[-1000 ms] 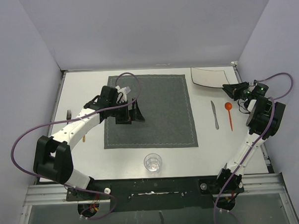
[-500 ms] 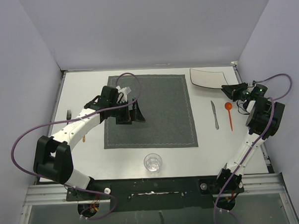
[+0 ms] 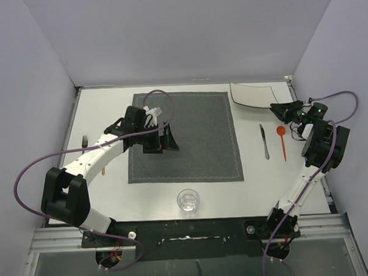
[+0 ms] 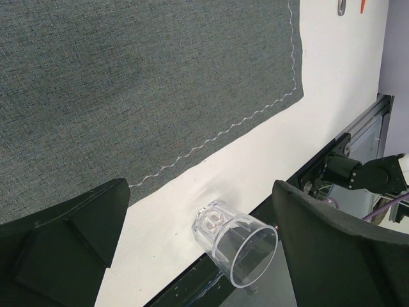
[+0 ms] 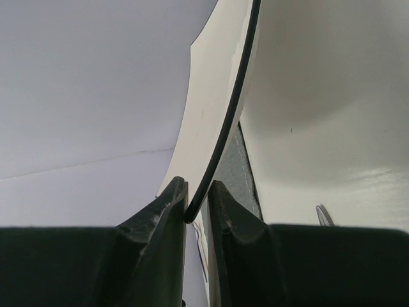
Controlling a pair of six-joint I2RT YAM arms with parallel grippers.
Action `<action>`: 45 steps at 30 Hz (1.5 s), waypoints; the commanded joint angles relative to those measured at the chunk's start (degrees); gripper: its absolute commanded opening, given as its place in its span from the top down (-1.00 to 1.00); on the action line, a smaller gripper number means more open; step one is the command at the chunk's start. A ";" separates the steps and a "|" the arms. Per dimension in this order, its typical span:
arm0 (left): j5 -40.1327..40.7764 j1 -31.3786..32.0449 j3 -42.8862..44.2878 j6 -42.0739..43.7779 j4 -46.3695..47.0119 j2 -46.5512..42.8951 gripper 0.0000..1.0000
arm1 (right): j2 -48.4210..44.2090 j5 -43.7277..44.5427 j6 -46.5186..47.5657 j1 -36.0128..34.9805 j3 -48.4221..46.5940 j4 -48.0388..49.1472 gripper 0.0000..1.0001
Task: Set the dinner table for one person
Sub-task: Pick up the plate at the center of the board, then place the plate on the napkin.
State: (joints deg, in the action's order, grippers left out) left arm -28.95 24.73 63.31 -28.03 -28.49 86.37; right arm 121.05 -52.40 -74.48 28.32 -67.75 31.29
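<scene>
**A:** From above, where does everything lie?

**B:** The dinner table (image 3: pixel 103 108) fills the view, white, with its near edge by the arm bases. A dark grey placemat (image 3: pixel 199 143) lies in the middle. The plate (image 3: pixel 250 93) is at the far right corner, just past the placemat's far right corner. A knife (image 3: pixel 265 142) and an orange spoon (image 3: pixel 282 144) lie side by side near the right edge. A fork (image 3: pixel 84 141) lies near the left edge. A clear glass (image 3: pixel 188 199) stands between the placemat and the near edge.

**A:** And the arms?

**B:** The left gripper (image 3: pixel 161 141) is over the left part of the placemat, jaws spread wide with nothing between them. The right gripper (image 3: pixel 274 108) is at the plate's near right corner, jaws narrow.

**A:** The left wrist view?

**B:** Two dark fingers (image 4: pixel 64 236) stand far apart at the bottom, and the left gripper (image 4: pixel 201 211) holds nothing. Beyond them are the placemat (image 4: pixel 147 83) with its white zigzag stitching, a strip of bare dinner table (image 4: pixel 255 147) and the glass (image 4: pixel 236 243) by the near edge.

**A:** The right wrist?

**B:** The right gripper (image 5: pixel 197 204) is pinched onto the rim of the plate (image 5: pixel 300 96), one finger on each face. The rim has a thin dark line. The plate looks steep here, but I cannot tell whether it is clear of the table. A sliver of placemat (image 5: pixel 233 169) and the knife's tip (image 5: pixel 324 216) show below it.
</scene>
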 commanded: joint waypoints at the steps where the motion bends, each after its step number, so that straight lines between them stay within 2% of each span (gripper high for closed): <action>1: -0.32 0.32 0.59 0.43 1.51 -1.86 -0.91 | -8.06 -5.20 -2.78 -0.10 -1.69 12.22 1.00; 24: 0.21 1.11 -1.42 -0.18 1.18 -4.65 -0.91 | -12.50 -5.78 -4.64 -2.80 2.47 14.83 1.00; 45: 1.17 1.46 -2.73 -0.17 -0.16 -7.56 -0.91 | -17.04 -5.18 -3.58 -8.37 6.96 14.42 1.00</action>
State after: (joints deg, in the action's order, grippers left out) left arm -28.01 25.85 60.60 -28.16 -29.32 82.41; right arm 110.96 -53.89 -76.62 20.88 -59.75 35.07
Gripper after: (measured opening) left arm 0.955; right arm 0.156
